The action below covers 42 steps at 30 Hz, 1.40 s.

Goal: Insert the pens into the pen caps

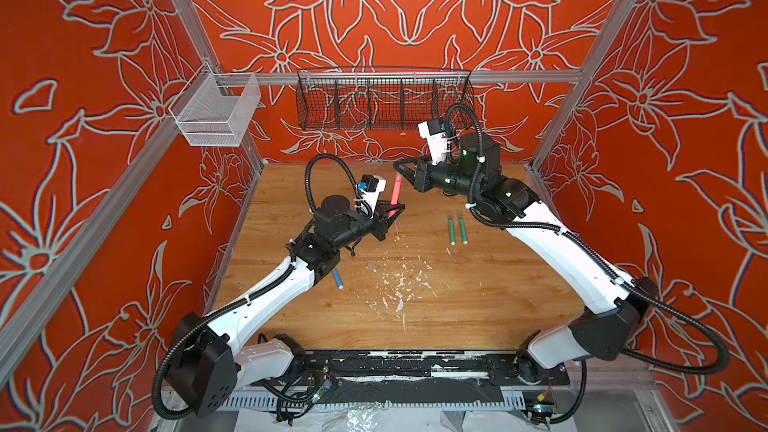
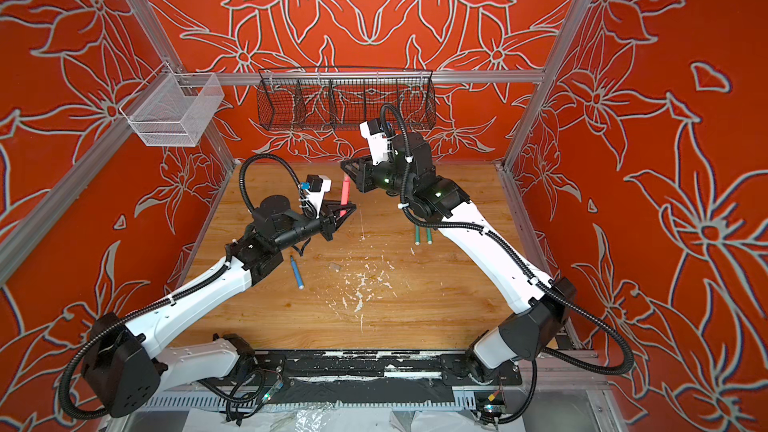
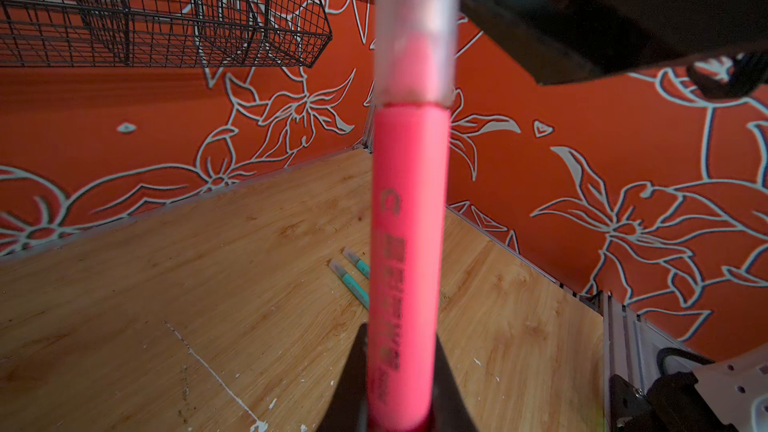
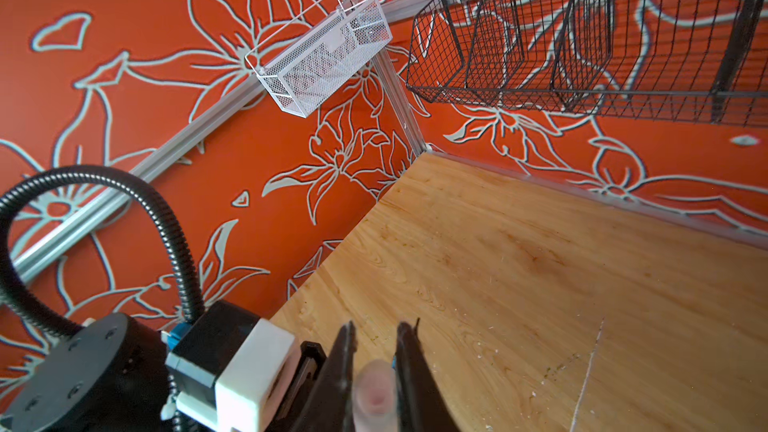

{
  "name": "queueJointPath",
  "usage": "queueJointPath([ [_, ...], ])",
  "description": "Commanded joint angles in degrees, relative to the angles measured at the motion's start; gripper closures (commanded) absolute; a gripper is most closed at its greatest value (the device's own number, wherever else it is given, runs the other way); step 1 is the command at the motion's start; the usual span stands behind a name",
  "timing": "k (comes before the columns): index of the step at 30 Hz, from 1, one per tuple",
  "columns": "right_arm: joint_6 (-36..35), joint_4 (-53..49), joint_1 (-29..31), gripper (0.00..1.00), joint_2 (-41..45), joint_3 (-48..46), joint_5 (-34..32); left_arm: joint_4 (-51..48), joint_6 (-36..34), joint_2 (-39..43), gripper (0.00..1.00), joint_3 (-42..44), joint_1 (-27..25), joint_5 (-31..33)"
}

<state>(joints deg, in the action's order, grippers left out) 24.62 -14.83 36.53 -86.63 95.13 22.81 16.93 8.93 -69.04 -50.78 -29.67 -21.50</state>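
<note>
Now the red-pink pen (image 1: 394, 197) stands nearly upright above the back of the table (image 1: 478, 305), its lower end clamped in the left gripper (image 1: 391, 214). A translucent pen cap (image 3: 415, 27) covers its upper end. The pink barrel shows through the cap, and the rim meets the step in the barrel, so I judge it seated or nearly so. My right gripper (image 4: 380, 326) is closed on that cap, whose end shows between the jaws in the right wrist view.

To finish cleanly I would press straight along the barrel, keep the left grip firm, and avoid any sideways load that could tilt the pen.

The left arm reaches forward and low. The right arm arches higher and crosses toward the middle, its gripper pointing left at the pen's top. Two green pens (image 1: 457, 228) lie side by side near the right arm, and a blue pen (image 1: 337, 278) lies by the left forearm.
</note>
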Motion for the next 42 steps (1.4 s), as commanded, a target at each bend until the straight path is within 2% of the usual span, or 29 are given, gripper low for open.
queueJointPath([
  [1,0.7,0.0,-0.1,0.98,-0.5,1.2,2.8,1.1,-1.0,0.1,1.0,-0.7,-0.3,0.2],
  [6,2.9,1.0,0.1,1.0,0.2,-2.5,4.8,2.8,-1.3,0.1,1.0,-0.6,-0.3,3.3],
  [11,2.2,0.4,1.0,1.0,2.8,-8.6,5.8,4.7,-1.2,-1.3,1.0,-2.8,-0.2,7.8],
  [21,-0.2,-2.1,1.7,1.0,7.9,-21.8,3.6,7.3,-1.9,-4.1,1.0,-8.2,1.7,13.3],
  [29,1.3,0.3,4.1,1.0,8.9,-30.1,2.8,9.1,-0.9,-7.7,1.0,-13.2,2.7,14.5],
  [42,3.2,3.0,5.8,1.0,8.6,-38.8,2.2,11.4,1.3,-9.6,1.0,-15.9,4.2,15.4],
])
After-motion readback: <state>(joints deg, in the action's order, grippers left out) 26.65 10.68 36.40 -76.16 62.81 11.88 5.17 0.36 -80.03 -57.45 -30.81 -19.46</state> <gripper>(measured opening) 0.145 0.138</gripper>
